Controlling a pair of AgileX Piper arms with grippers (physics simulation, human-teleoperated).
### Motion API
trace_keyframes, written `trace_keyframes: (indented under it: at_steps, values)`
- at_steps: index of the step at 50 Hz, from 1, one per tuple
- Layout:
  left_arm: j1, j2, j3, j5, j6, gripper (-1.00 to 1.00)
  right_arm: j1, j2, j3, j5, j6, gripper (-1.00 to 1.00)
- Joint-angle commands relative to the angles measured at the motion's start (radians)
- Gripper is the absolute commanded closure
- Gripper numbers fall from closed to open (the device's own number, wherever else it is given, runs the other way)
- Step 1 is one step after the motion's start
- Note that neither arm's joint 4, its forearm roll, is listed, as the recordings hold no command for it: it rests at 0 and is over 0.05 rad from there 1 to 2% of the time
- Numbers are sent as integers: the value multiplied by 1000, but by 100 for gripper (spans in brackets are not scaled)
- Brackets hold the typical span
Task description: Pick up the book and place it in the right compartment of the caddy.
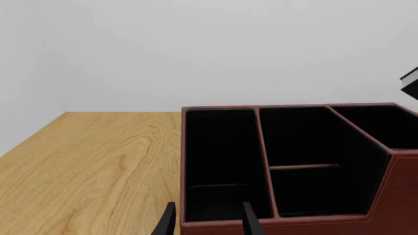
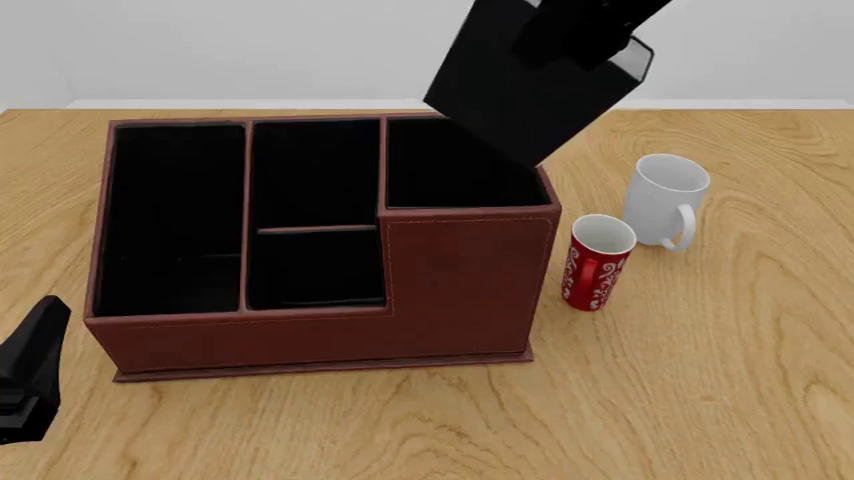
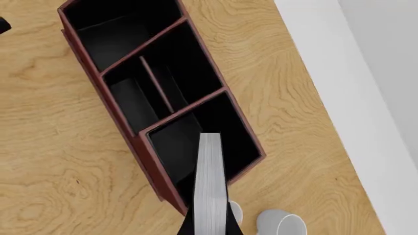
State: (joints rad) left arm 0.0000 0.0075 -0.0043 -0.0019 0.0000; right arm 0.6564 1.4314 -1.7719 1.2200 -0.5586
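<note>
The black book (image 2: 534,90) hangs tilted in the air, with my right gripper (image 2: 571,35) shut on its upper end. Its lower corner is over the right compartment (image 2: 461,165), the raised square section of the reddish-brown caddy (image 2: 467,280). Looking down from the right wrist, the book's white page edges (image 3: 210,181) run between the fingers of the right gripper (image 3: 210,230), above the right compartment (image 3: 238,132). My left gripper (image 2: 27,370) sits low beside the caddy's near left corner. Its fingers (image 1: 250,220) stand open, empty, by the caddy (image 1: 405,196).
A red cup (image 2: 597,262) stands just right of the caddy, with a white mug (image 2: 665,200) beyond it. The mug (image 3: 281,223) also shows in the right wrist view. The wooden table (image 2: 694,400) ends at a white wall behind the caddy.
</note>
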Motion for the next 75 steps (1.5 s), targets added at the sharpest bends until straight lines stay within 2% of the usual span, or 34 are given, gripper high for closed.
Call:
trace_keyframes:
  at_steps: [1,11,12,39,75]
  values:
    - [0,0,0,0,0,-100,23,14,-12,0,43,100]
    - [0,0,0,0,0,-100,29,20,-8,0,66,100]
    - [0,0,0,0,0,-100,34,23,-15,0,81,100]
    - [0,0,0,0,0,-100,59,62,-19,0,123,100]
    - [0,0,0,0,0,-100,45,117,-21,0,143,100]
